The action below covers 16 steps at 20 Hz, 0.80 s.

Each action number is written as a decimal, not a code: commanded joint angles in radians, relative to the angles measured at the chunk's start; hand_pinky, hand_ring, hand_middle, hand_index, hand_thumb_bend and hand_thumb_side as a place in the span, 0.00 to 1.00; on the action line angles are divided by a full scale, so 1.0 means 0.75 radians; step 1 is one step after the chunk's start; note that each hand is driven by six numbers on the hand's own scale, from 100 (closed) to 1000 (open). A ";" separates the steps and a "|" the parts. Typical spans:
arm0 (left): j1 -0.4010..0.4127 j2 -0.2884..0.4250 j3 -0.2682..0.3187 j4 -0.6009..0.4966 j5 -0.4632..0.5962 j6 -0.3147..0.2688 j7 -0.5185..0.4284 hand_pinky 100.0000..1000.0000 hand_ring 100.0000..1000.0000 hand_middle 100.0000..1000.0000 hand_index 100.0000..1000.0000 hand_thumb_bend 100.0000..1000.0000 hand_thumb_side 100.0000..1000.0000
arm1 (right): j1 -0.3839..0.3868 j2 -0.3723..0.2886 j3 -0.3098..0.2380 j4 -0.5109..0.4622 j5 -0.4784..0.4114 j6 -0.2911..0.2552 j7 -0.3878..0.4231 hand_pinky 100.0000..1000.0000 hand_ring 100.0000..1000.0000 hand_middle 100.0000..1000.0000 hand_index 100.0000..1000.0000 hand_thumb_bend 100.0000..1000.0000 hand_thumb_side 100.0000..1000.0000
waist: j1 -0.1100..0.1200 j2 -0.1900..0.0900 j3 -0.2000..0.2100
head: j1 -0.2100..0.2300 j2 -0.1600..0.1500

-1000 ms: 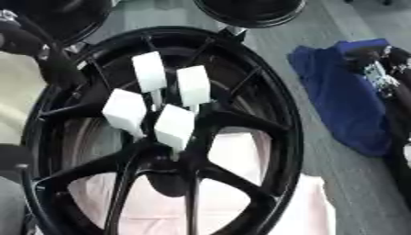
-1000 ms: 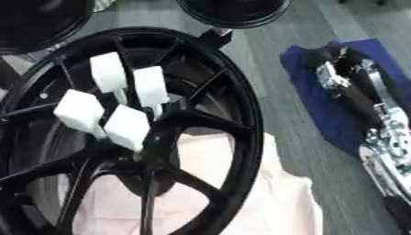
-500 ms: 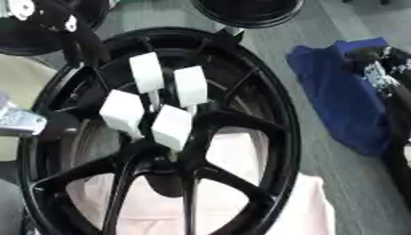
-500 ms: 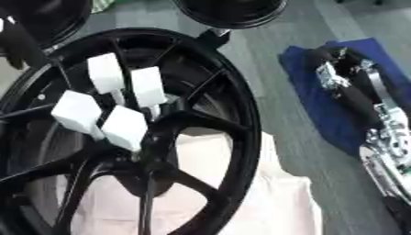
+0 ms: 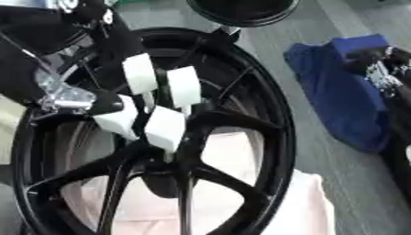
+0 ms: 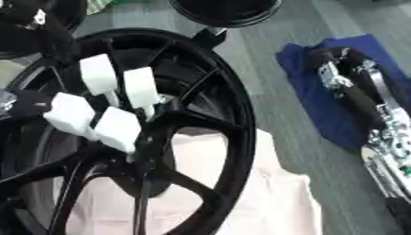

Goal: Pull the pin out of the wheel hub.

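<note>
Left eye view: A glossy black spoked alloy wheel (image 5: 233, 137) is seen lying flat on a pale pink cloth (image 5: 309, 206) spread over grey flooring. Four white block-shaped pins (image 5: 164, 126) are clustered upright at the wheel hub (image 5: 173, 151), each on a thin stem. The left hand (image 5: 88, 103), black with a silver metal joint, is positioned at the wheel's left side, touching the lower-left white block; whether its fingers are spread or curled cannot be told.

Right eye view: The right hand (image 6: 353, 92), black with silver fittings, is shown resting on a rumpled blue cloth (image 6: 309, 87) well apart from the wheel, its fingers relaxed and holding nothing. A second round black rim (image 6: 224, 11) is visible at the top edge.
</note>
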 commanded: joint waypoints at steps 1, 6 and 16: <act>-0.012 0.004 -0.002 0.019 -0.031 0.021 -0.052 0.86 0.66 0.64 0.79 0.39 0.42 | -0.018 -0.018 -0.005 -0.024 -0.009 0.005 0.000 0.83 0.68 0.64 0.62 0.02 0.45 | -0.003 -0.018 -0.008 | 0.010 -0.011; 0.000 0.002 -0.008 0.042 -0.077 0.008 -0.102 0.85 0.61 0.60 0.75 0.38 0.40 | -0.025 -0.015 -0.005 -0.024 -0.010 0.005 0.001 0.83 0.68 0.64 0.62 0.02 0.45 | -0.002 -0.005 -0.013 | 0.020 0.001; 0.031 0.008 -0.059 0.065 -0.092 -0.062 -0.113 0.87 0.70 0.70 0.80 0.38 0.31 | -0.035 -0.008 -0.001 -0.024 -0.015 0.009 0.004 0.83 0.67 0.64 0.62 0.01 0.46 | -0.002 0.005 -0.017 | 0.033 0.003</act>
